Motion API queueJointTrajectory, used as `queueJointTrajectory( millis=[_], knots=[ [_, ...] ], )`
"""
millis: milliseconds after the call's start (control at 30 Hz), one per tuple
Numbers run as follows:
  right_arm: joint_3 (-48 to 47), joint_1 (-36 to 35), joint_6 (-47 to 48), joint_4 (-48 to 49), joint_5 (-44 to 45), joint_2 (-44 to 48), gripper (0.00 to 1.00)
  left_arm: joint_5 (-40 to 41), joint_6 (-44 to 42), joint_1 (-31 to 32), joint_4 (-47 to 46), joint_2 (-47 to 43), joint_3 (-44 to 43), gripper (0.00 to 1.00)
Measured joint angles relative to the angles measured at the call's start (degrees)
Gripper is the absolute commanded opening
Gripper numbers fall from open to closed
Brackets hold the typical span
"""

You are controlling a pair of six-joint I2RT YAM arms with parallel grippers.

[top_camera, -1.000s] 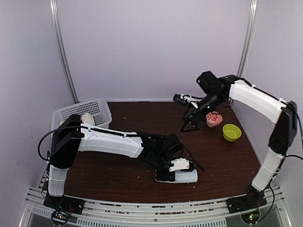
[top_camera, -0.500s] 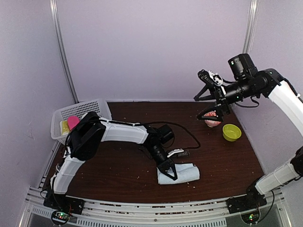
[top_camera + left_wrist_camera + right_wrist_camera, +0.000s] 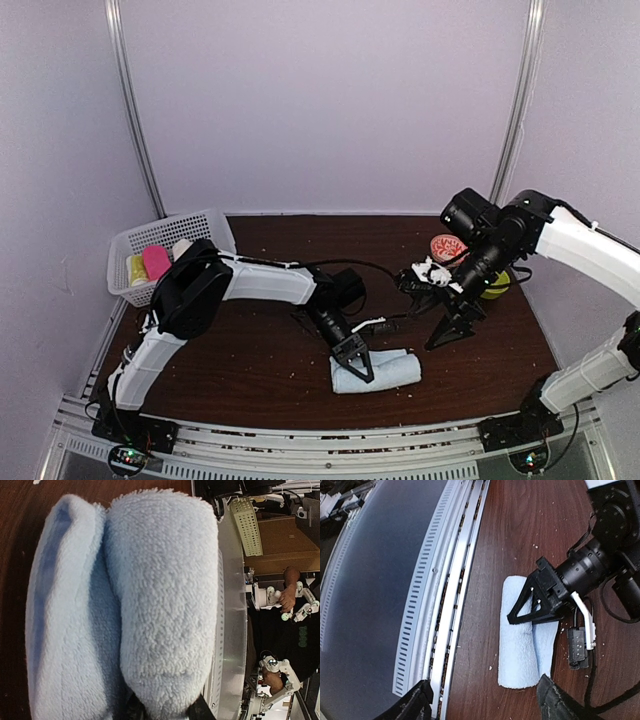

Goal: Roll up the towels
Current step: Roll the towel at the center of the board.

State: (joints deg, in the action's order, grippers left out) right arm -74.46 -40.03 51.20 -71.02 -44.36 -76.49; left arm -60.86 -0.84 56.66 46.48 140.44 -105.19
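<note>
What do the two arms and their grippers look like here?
The left arm and right arm have white shell links with black joints and motor housings. The left gripper and right gripper are black, with triangular open-frame fingers. A thin black cable trails from the left wrist.

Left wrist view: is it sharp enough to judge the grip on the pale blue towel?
Left wrist: the pale blue fluffy cloth towel fills the left and middle of the frame, fibres sharp, fingertips cropped at the bottom edge. Right wrist: sharp, towel uncropped, silver slotted rail bowed by lens distortion.
</note>
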Motion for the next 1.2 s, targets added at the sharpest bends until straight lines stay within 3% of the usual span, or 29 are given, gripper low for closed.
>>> queueJointTrajectory(
  millis=[233, 500, 800, 933, 1100, 1200],
  knots=[
    [12.3, -6.2, -1.6, 7.5, 7.9, 3.7, 0.71, -0.1, 0.5, -0.1, 0.3, 0.3, -0.3, 0.02],
    [26.4, -13.7, -6.4, 26.6, 21.9, 3.8, 0.72, -0.1, 2.4, -0.5, -0.1, 0.3, -0.3, 0.04],
    [32.9, -18.0, -9.8, 42.9, 31.5, -0.8, 0.71, -0.1, 3.1, -0.7, -0.2, 0.3, -0.3, 0.1],
    [34.2, -19.2, -9.8, 46.8, 34.2, -2.8, 0.5, -0.1, 3.3, -0.9, -0.2, 0.3, -0.4, 0.14],
    [34.1, -19.4, -9.6, 48.9, 35.9, -5.2, 0.29, 0.3, 3.1, -1.2, -0.6, 0.0, -0.1, 0.41],
    [33.4, -19.3, -9.4, 49.0, 35.6, -5.9, 0.18, 3.7, 2.3, -1.4, -1.9, -2.4, 2.1, 0.49]
  ],
)
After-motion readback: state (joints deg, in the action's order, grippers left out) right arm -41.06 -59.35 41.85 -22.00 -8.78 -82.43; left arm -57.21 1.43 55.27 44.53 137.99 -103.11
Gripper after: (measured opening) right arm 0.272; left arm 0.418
